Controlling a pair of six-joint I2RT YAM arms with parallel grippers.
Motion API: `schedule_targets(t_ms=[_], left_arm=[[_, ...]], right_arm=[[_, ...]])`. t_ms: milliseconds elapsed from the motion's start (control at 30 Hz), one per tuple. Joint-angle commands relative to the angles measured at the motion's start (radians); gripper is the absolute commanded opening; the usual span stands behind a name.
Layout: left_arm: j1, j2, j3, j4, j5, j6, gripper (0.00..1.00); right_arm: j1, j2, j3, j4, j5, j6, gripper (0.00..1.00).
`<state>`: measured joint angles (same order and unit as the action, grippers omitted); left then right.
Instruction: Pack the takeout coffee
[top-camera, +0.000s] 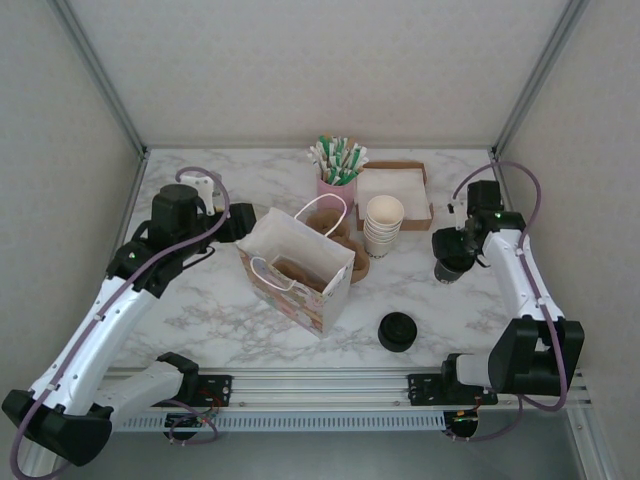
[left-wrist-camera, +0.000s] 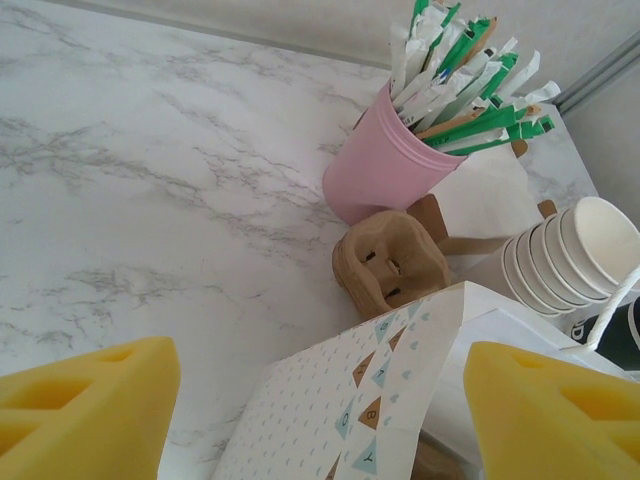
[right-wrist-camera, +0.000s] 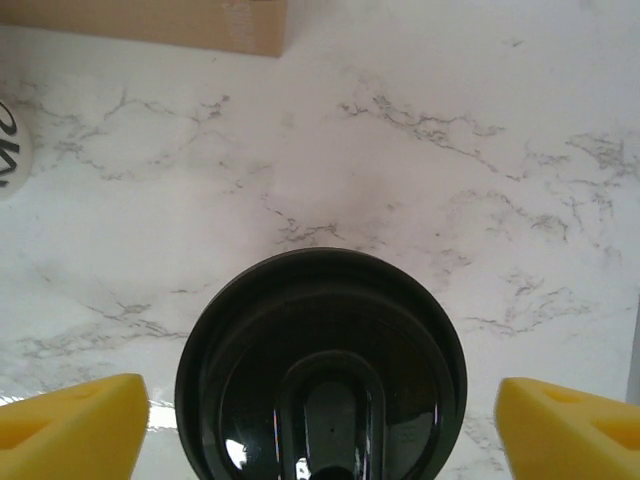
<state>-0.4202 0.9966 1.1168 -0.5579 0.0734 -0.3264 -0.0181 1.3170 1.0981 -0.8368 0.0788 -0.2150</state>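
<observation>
The takeout coffee (top-camera: 447, 270) is a cup under a round black lid (right-wrist-camera: 320, 365), standing on the marble table at the right. My right gripper (top-camera: 454, 256) hangs directly over it. In the right wrist view the gripper (right-wrist-camera: 320, 395) is open. Its yellow fingers (right-wrist-camera: 70, 425) straddle the lid with a gap on each side. The patterned white paper bag (top-camera: 293, 270) stands open at the table's middle. My left gripper (top-camera: 238, 222) is at the bag's back left corner, open, and the bag's top corner (left-wrist-camera: 400, 350) lies between its yellow pads (left-wrist-camera: 90, 400) without touching them.
A pile of black lids (top-camera: 397, 331) lies near the front edge. Behind the bag are a stack of lidless cream cups (top-camera: 383, 224), a pink cup of green-and-white sticks (top-camera: 337, 182), a brown cardboard carrier (left-wrist-camera: 392, 262) and a cardboard tray of napkins (top-camera: 396, 190).
</observation>
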Motion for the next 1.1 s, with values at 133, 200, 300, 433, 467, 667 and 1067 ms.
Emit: schedule_targets(t_ms=[133,200,300,433,467,667,1067], left_arm=[[-0.003,0.001,0.036,0.011,0.022,-0.017,0.75],[-0.003,0.000,0.038,0.007,0.023,-0.018,0.75],[-0.003,-0.006,0.033,0.007,0.018,-0.020,0.75],[-0.003,-0.009,0.031,0.006,0.014,-0.022,0.75],[-0.003,-0.007,0.033,0.005,0.017,-0.022,0.75],[-0.003,-0.009,0.035,0.003,0.011,-0.018,0.75],[-0.003,-0.008,0.041,0.010,0.020,-0.025,0.75]], right_arm=[[-0.006,-0.014,-0.047,0.027,0.050,0.024,0.84],[-0.006,-0.013,-0.046,0.025,0.055,0.028,0.84],[-0.007,-0.013,-0.054,0.032,0.054,0.032,0.84],[-0.008,-0.002,-0.055,0.035,0.030,0.043,0.80],[-0.007,0.001,-0.056,0.033,0.029,0.046,0.80],[-0.007,0.008,-0.069,0.046,0.034,0.052,0.79],[-0.007,0.027,-0.080,0.049,0.033,0.055,0.75]])
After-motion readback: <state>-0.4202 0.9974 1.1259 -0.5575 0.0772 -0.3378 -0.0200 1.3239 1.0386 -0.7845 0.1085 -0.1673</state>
